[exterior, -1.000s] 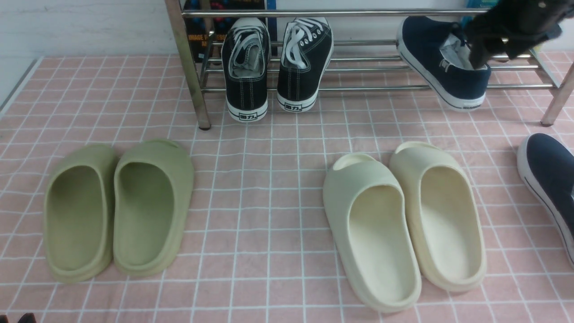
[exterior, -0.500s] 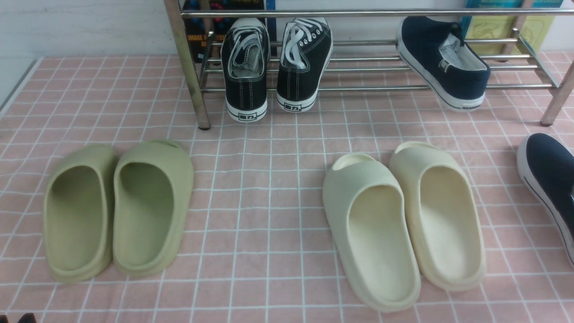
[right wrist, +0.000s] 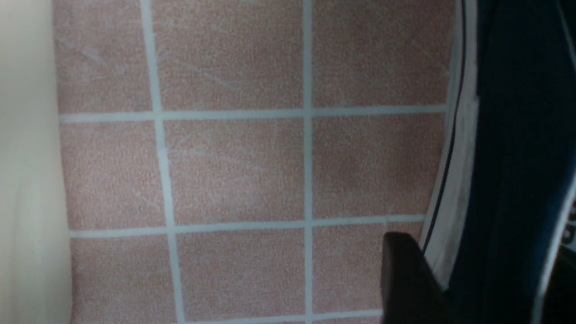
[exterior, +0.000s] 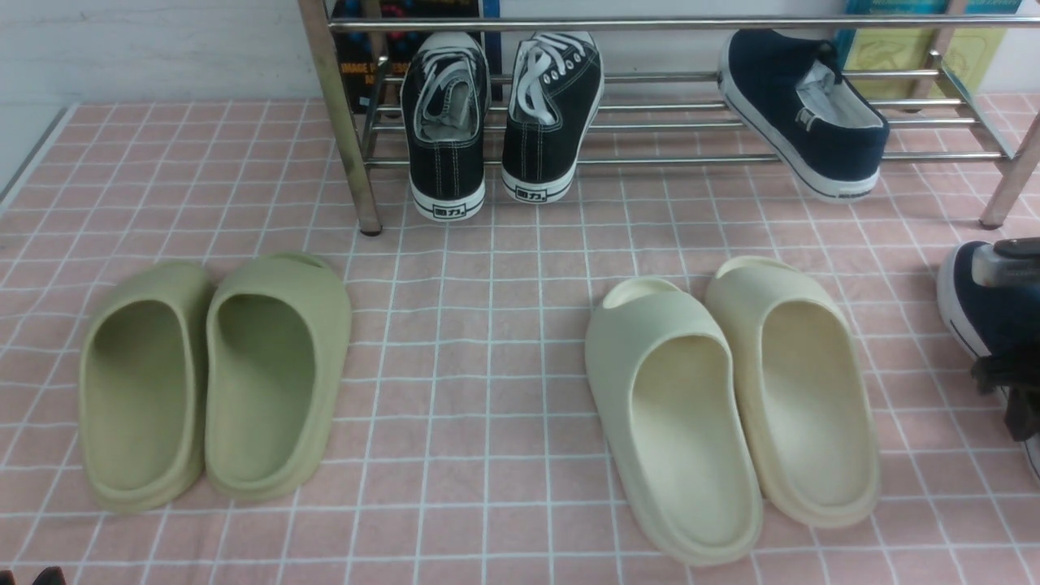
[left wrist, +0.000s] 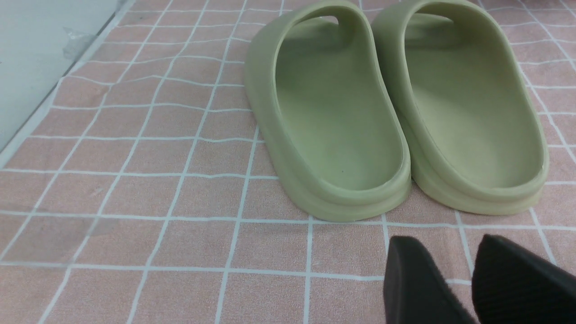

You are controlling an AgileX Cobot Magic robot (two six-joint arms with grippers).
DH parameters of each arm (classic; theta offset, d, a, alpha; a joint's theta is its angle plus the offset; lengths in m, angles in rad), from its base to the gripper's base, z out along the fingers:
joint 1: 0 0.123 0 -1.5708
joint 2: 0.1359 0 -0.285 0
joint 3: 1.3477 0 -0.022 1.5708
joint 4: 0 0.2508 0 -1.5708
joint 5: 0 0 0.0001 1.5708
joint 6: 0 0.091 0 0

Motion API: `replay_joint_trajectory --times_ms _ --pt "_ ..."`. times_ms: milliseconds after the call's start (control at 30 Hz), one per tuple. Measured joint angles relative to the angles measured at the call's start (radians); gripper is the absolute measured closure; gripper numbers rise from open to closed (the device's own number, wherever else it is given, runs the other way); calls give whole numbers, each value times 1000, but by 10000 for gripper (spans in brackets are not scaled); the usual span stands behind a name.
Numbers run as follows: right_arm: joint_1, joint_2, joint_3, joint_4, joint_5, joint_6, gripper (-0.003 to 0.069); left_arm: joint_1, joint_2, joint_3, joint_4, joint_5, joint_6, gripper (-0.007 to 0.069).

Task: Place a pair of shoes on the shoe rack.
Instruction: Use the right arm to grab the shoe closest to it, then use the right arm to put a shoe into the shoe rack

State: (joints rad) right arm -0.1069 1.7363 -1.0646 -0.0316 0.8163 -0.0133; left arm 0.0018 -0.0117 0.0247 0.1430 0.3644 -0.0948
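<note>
Pink checked counter (exterior: 487, 325) carries everything. My left jaws idle by the green slides (exterior: 211, 382), slightly parted and empty. On the rack (exterior: 650, 159) one navy shoe (exterior: 800, 110) lies slantwise, toe back-left, heel overhanging the front. Its mate (exterior: 991, 317) sits at the counter's right edge, long axis front-to-back, toe seemingly rackward. My right jaws are down at its side; clenched or not, I cannot tell. Next, I judge: grip, lift, rack it alongside.

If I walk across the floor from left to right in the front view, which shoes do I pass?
green slides → cream slides → navy shoe, at the right edge of the picture.
</note>
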Motion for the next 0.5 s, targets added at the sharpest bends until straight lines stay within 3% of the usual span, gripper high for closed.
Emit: replay_joint_trajectory --times_ms 67,100,133,500 --pt "0 -7 -4 0 7 0 552 0 0 0 0 0 0 385" --pt "0 -8 -4 0 10 0 552 0 0 0 0 0 0 385" --pt "0 -28 -16 0 30 1 636 0 0 0 0 1 0 385" --pt "73 -167 -192 49 210 0 650 0 0 0 0 1 0 385"
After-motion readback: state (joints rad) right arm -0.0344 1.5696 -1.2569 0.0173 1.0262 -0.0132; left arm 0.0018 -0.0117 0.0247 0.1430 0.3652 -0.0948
